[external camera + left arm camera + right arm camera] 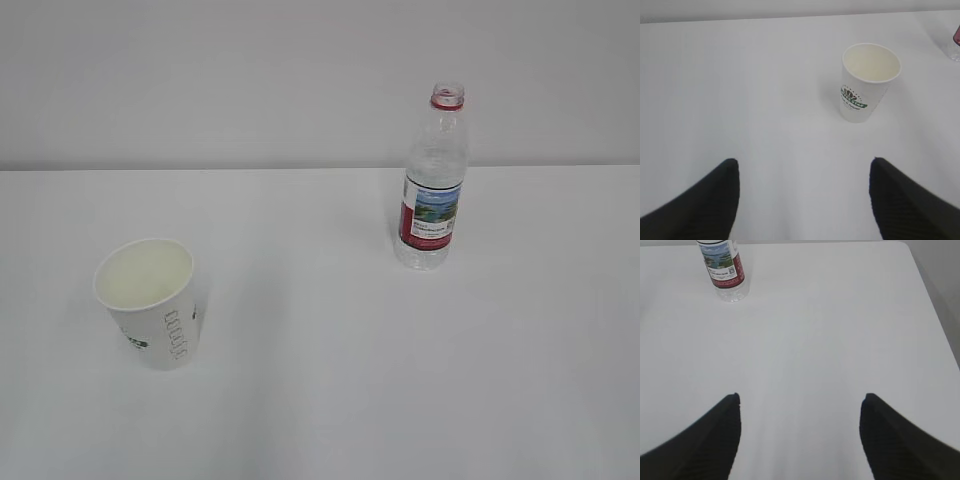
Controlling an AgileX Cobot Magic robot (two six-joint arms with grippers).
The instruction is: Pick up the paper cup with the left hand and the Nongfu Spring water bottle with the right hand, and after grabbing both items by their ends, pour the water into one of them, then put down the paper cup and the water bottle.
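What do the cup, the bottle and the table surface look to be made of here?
The paper cup: apparently matte white paper, going by its rolled rim, printed side and dull cream inside. The Nongfu Spring water bottle: clear, glossy ribbed plastic; the background shows through it, and it has a red neck ring and a printed film label. The table: smooth, matte white top, possibly laminate; the material cannot be told for sure.

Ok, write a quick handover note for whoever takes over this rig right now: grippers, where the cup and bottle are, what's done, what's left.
Left gripper: open, empty, short of the paper cup.
Right gripper: open, empty, well back from the Nongfu Spring water bottle.
Cup stands upright on the white table, left side; looks empty. Bottle stands upright, uncapped, farther back on the right.
Done: nothing yet.
Left: grasp cup with left, bottle with right, pour, set both down.
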